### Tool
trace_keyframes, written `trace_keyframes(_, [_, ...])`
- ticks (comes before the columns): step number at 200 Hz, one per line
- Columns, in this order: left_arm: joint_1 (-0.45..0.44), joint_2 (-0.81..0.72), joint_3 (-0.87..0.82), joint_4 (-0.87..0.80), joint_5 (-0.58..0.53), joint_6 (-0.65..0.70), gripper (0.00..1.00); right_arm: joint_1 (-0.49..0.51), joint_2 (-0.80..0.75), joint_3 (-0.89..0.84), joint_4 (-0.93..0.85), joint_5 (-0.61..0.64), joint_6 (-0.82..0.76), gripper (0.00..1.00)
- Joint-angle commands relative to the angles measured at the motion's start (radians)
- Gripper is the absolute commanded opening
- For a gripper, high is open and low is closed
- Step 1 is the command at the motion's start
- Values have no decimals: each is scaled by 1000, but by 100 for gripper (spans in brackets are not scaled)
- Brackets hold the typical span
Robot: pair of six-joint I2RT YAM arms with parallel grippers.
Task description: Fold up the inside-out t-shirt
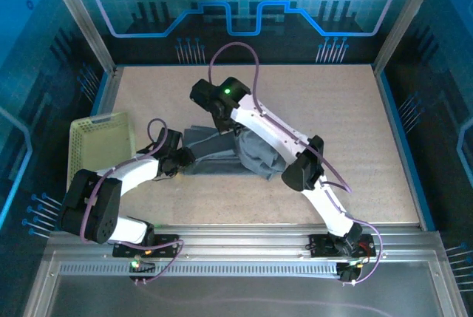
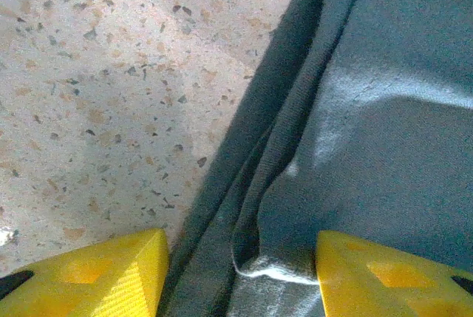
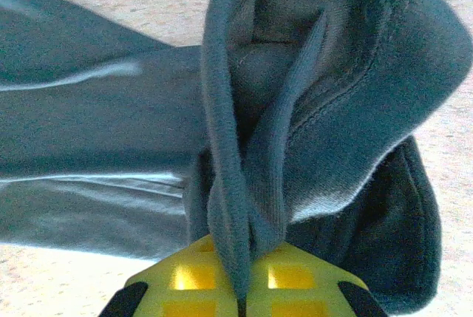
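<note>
The dark slate-grey t-shirt (image 1: 247, 156) lies bunched in the middle of the table. From above, my right gripper (image 1: 224, 126) reaches down onto its upper part. In the right wrist view that gripper (image 3: 241, 252) is shut on a pinched, ribbed fold of the t-shirt (image 3: 310, 110), which hangs gathered in front of the fingers. My left gripper (image 1: 185, 160) is at the shirt's left edge. Its yellow fingers (image 2: 111, 273) stand apart, astride the folded edge of the t-shirt (image 2: 384, 147). The left gripper (image 2: 240, 261) is open, one finger over bare table, the other over cloth.
A pale yellow-green mesh basket (image 1: 100, 147) stands at the table's left edge, beside the left arm. The speckled tabletop (image 1: 355, 132) stretches to the right of the shirt and behind it. Metal frame posts and blue walls enclose the table.
</note>
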Motion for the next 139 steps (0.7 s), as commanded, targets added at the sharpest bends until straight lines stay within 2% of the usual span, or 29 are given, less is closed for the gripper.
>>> trace_keyframes(1, [-2, 13, -29, 66, 46, -20, 56, 32, 27, 44, 45, -86, -3, 0])
trace_keyframes(139, [-3, 19, -71, 106, 71, -31, 51, 45, 109, 38, 359, -333, 32, 0])
